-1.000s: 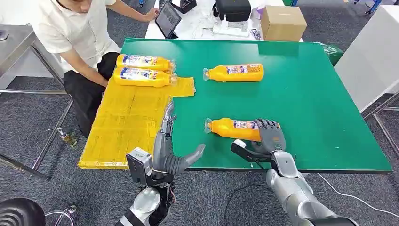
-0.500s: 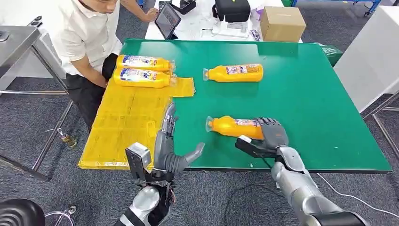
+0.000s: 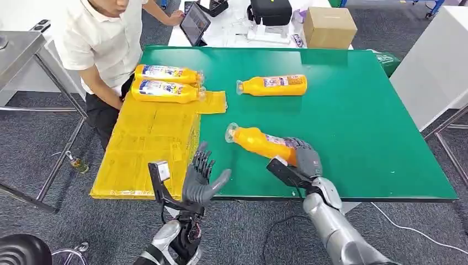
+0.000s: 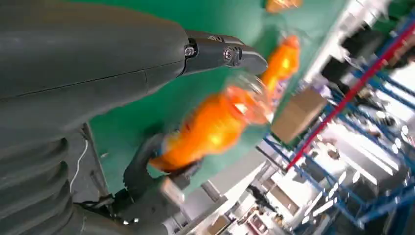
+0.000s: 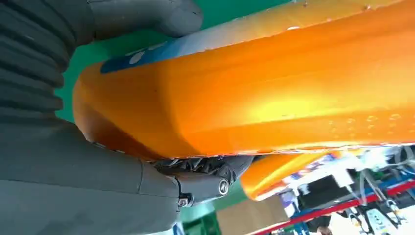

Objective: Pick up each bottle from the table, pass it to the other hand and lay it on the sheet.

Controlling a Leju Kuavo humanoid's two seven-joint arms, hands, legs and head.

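Right hand (image 3: 305, 161): fingers wrapped around the base end of an orange bottle (image 3: 259, 142), thumb on the near side. The bottle is tilted, its capped neck pointing away from the hand toward the robot's left and raised off the green table (image 3: 359, 110). The right wrist view confirms the grasp: the orange body (image 5: 274, 83) lies pressed against the palm, thumb over the labelled side.

Left hand (image 3: 200, 179): holds nothing, fingers spread and pointing upward, thumb angled toward the right hand. It sits at the near table edge, apart from the held bottle, whose cap is the part nearest to it. In the left wrist view the bottle appears blurred beyond the thumb (image 4: 220, 51).

Yellow sheet (image 3: 149, 149): lies just beyond and to the outer side of the left hand. Two bottles (image 3: 165, 83) rest side by side at its far end, touching each other.

A further bottle (image 3: 273, 84) lies on its side on the table, well beyond the right hand.

A person in a white shirt (image 3: 102, 41) stands at the far left corner of the table, beside the sheet.
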